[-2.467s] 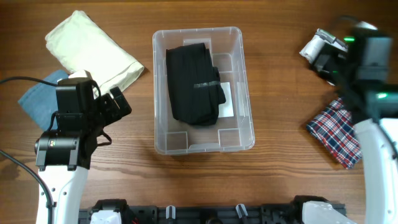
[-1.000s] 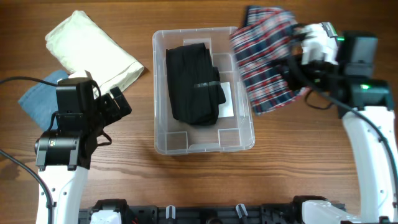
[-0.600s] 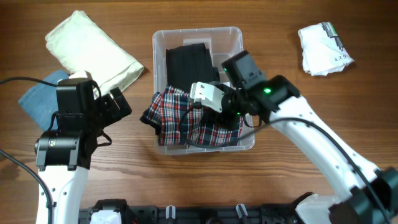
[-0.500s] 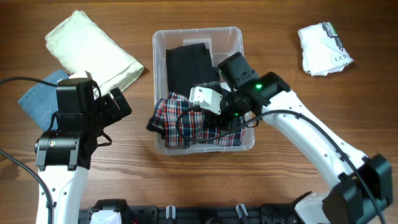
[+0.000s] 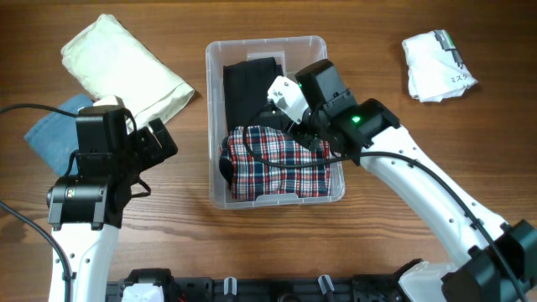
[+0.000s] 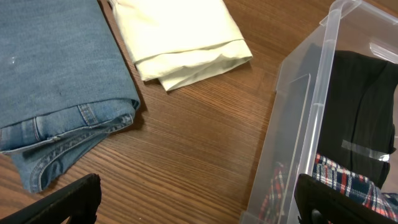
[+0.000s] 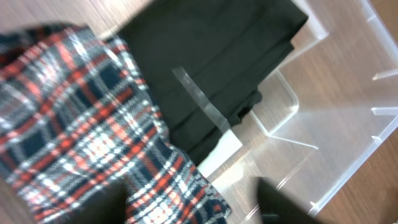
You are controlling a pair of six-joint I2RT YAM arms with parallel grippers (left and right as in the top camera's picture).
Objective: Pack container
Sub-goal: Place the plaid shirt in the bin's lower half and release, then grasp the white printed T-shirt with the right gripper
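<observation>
Over the container (image 5: 211, 101), right arm (image 5: 401, 172) extended.

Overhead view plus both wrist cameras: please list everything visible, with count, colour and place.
container: one, clear, table centre
black garment: one, folded, in the container's far part
plaid garment: one, red, navy and white, in the container's near part, overlapping the black one
cream garment: one, folded, far left
jeans: one pair, blue denim, left edge, beside the cream garment
white packaged item: one, printed label, far right
table: one, brown wood
left arm's fingers: two, black, apart, over bare wood left of the container
right arm's fingers: two, dark, blurred, apart, over the plaid garment
</observation>
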